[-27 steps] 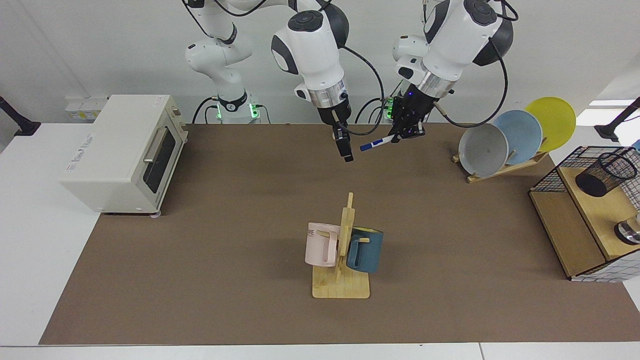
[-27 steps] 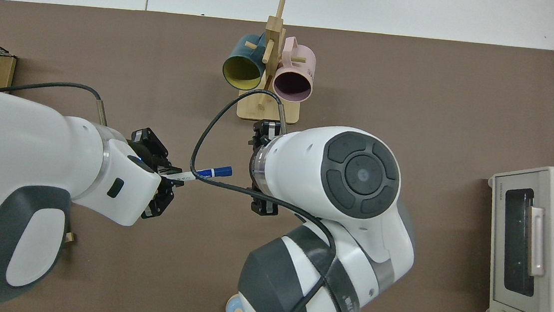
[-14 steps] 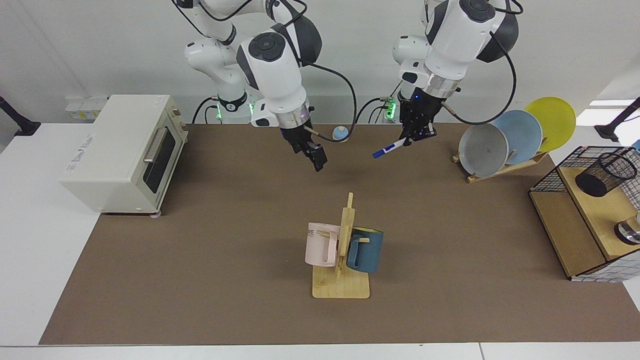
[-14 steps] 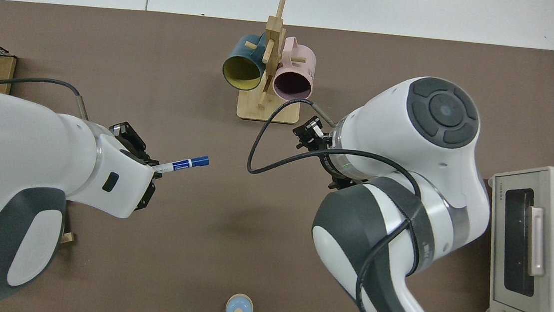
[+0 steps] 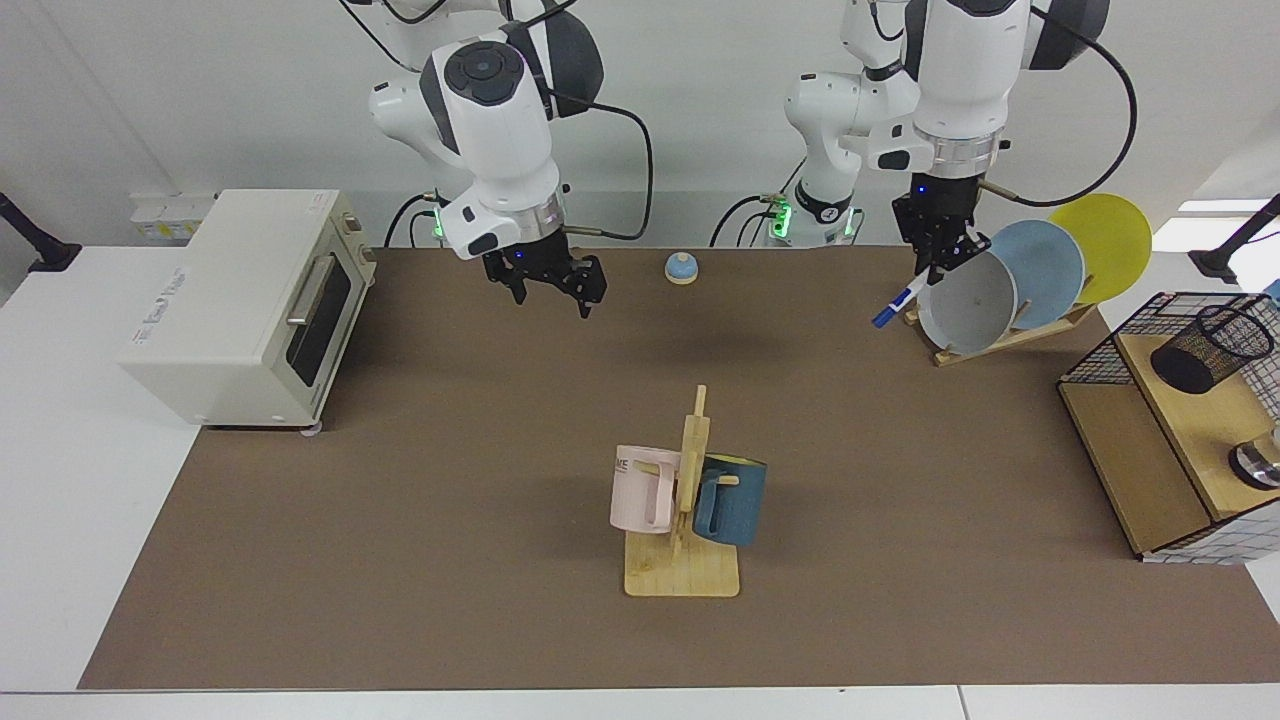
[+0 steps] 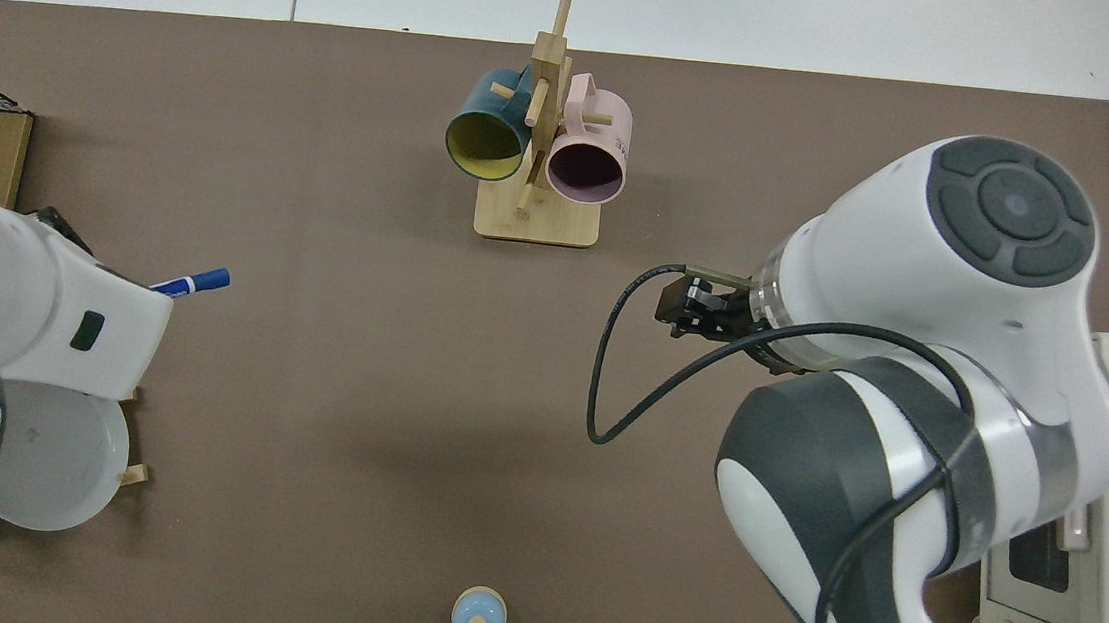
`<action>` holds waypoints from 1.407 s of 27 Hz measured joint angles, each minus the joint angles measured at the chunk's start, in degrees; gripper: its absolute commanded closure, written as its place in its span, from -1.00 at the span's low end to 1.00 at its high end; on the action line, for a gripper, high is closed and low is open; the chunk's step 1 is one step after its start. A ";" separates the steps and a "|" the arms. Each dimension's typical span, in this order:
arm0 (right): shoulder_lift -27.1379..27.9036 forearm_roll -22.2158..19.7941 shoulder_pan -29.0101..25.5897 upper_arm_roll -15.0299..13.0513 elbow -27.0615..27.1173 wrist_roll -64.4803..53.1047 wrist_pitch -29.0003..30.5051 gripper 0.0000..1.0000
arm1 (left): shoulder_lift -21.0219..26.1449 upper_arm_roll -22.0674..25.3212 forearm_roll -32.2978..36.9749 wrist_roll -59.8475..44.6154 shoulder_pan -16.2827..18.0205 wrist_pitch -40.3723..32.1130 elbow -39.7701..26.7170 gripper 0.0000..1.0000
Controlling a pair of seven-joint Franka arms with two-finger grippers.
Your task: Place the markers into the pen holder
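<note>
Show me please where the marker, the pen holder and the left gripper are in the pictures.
marker (image 5: 897, 302), facing view, on the white barrel above the blue cap.
pen holder (image 5: 1210, 348), facing view, on its black mesh wall.
left gripper (image 5: 940, 262), facing view, between its fingertips, shut on the marker.

Facing and overhead views, shared mug rack (image 5: 682, 520)
</note>
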 measured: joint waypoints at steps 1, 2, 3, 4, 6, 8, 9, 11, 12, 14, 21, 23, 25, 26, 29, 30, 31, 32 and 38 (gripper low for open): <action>-0.36 -0.34 -0.28 -0.01 0.00 -1.37 -0.53 -0.99 | 0.00 0.08 1.00 -0.14 0.17 -0.07 0.11 1.00; -0.72 -0.82 -0.57 0.00 0.00 -2.80 -1.12 -0.99 | -0.01 0.19 2.10 -0.27 0.27 -0.10 0.21 1.00; -1.04 -1.23 -0.82 -0.01 0.00 -4.16 -1.61 -0.99 | -0.01 0.29 3.16 -0.37 0.32 -0.11 0.29 1.00; -1.35 -1.63 -1.03 -0.01 0.00 -5.46 -2.14 -0.99 | -0.02 0.37 4.25 -0.46 0.34 -0.12 0.38 1.00; -1.97 -2.47 -1.33 0.00 0.00 -7.94 -3.34 -0.99 | -0.02 0.46 6.59 -0.73 0.39 -0.15 0.63 1.00; -2.54 -3.27 -1.46 -0.01 -0.01 -9.68 -4.33 -0.99 | -0.03 0.49 8.81 -1.01 0.75 -0.21 1.02 1.00; -2.83 -3.57 -1.48 -0.01 -0.02 -10.25 -4.69 -0.99 | -0.04 0.51 9.86 -1.02 1.05 -0.25 1.26 1.00; -3.35 -4.29 -1.51 0.00 -0.06 -10.78 -5.20 -0.99 | -0.04 0.61 12.16 -1.02 1.70 -0.59 1.93 1.00; -3.57 -4.71 -1.62 0.01 -0.09 -10.93 -5.34 -0.99 | -0.04 0.73 13.57 -1.01 1.93 -1.03 2.33 1.00; -3.89 -5.26 -2.19 0.05 -0.13 -11.79 -5.44 -0.99 | -0.04 0.90 16.37 -0.77 2.27 -1.90 3.04 1.00; -4.88 -5.42 -7.10 -0.03 -0.99 -20.40 -5.51 -0.99 | -0.04 1.52 24.85 0.71 2.57 -3.72 4.16 1.00; -5.19 -5.42 -8.34 -0.04 -1.25 -21.51 -5.51 -0.99 | -0.04 2.14 27.10 1.78 2.70 -4.11 4.24 1.00; -5.40 -5.42 -9.31 -0.04 -1.34 -22.25 -5.51 -0.99 | -0.04 2.76 29.45 3.80 3.00 -4.13 4.31 1.00; -5.47 -5.42 -9.67 -0.03 -1.34 -22.59 -5.50 -0.99 | -0.04 3.00 30.59 4.61 3.13 -4.13 4.37 1.00; -5.60 -5.42 -10.17 -0.01 -1.35 -23.84 -5.40 -0.99 | -0.04 3.66 34.27 6.36 3.26 -4.13 4.72 1.00; -5.60 -5.41 -10.24 0.01 -1.36 -24.02 -5.24 -0.99 | -0.04 3.77 35.47 6.92 3.26 -4.14 4.82 1.00; -5.60 -5.41 -10.27 0.03 -1.36 -24.13 -4.98 -0.99 | -0.04 3.84 36.56 7.51 3.26 -4.14 4.91 1.00; -5.60 -5.41 -10.28 0.04 -1.38 -24.18 -4.64 -0.99 | -0.04 3.93 37.63 8.14 3.28 -4.17 4.99 1.00; -5.59 -5.33 -10.39 0.10 -1.48 -24.21 -3.13 -0.99 | -0.01 5.49 41.89 12.85 3.74 -4.19 5.75 1.00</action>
